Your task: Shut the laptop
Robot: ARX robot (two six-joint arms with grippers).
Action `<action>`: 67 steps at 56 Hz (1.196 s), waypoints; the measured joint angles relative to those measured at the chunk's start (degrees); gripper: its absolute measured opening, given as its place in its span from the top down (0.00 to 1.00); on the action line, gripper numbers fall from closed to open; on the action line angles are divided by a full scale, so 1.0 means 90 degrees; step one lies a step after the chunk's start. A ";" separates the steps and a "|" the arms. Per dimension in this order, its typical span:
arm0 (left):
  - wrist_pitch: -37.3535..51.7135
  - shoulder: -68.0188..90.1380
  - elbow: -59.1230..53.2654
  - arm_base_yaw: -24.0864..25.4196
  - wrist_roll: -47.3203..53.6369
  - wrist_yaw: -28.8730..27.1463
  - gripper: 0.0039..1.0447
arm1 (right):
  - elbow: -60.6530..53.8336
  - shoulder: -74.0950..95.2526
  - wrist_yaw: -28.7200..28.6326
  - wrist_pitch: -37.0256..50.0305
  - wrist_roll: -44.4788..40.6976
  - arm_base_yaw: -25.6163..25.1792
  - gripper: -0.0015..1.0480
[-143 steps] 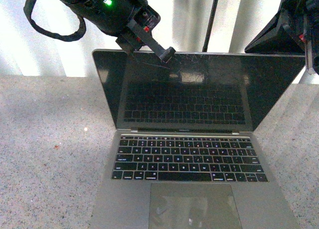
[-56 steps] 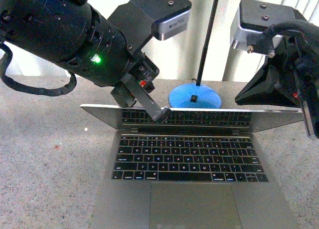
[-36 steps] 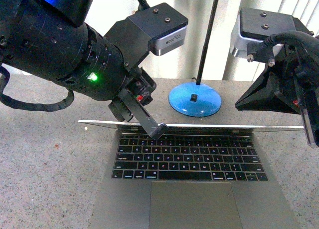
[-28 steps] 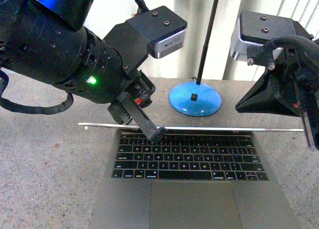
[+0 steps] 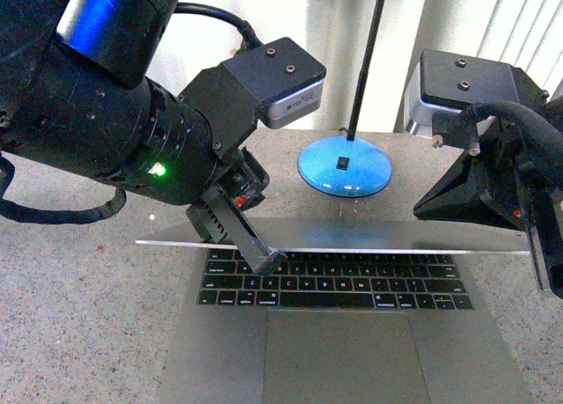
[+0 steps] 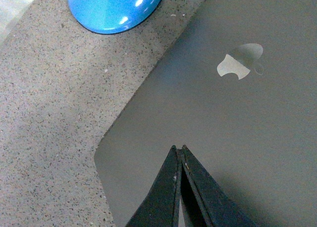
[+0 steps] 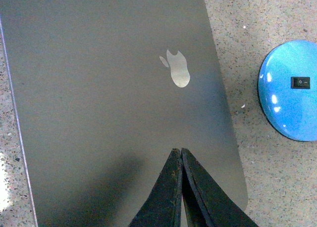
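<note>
The grey laptop [image 5: 352, 360] lies on the speckled table, its lid [image 5: 378, 237] tipped well forward over the back rows of the black keyboard [image 5: 352, 288]. My left gripper [image 5: 268, 261] is shut, its tip against the lid's front edge left of centre. In the left wrist view the shut left gripper [image 6: 178, 149] lies over the lid's grey back [image 6: 213, 113], near a corner, with the shiny apple logo [image 6: 241, 61] beyond. My right gripper [image 5: 547, 276] is shut beside the lid's right end. In the right wrist view the right gripper [image 7: 177, 151] hangs over the lid [image 7: 109, 88].
A blue round lamp base [image 5: 345, 168] with a black stem [image 5: 368, 61] stands on the table just behind the laptop; it also shows as lamp base [image 6: 116, 7] and lamp base [image 7: 292, 91]. Speckled table [image 5: 79, 316] stretches left of the laptop.
The lid has swung from upright well forward and now covers the top key rows. My left gripper followed its edge down and toward me; the right arm lowered slightly.
</note>
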 joint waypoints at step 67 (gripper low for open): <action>0.0056 0.0255 -0.0231 0.0027 0.0202 0.0233 0.97 | -0.0619 0.0039 0.0112 0.0219 -0.0010 0.0046 0.97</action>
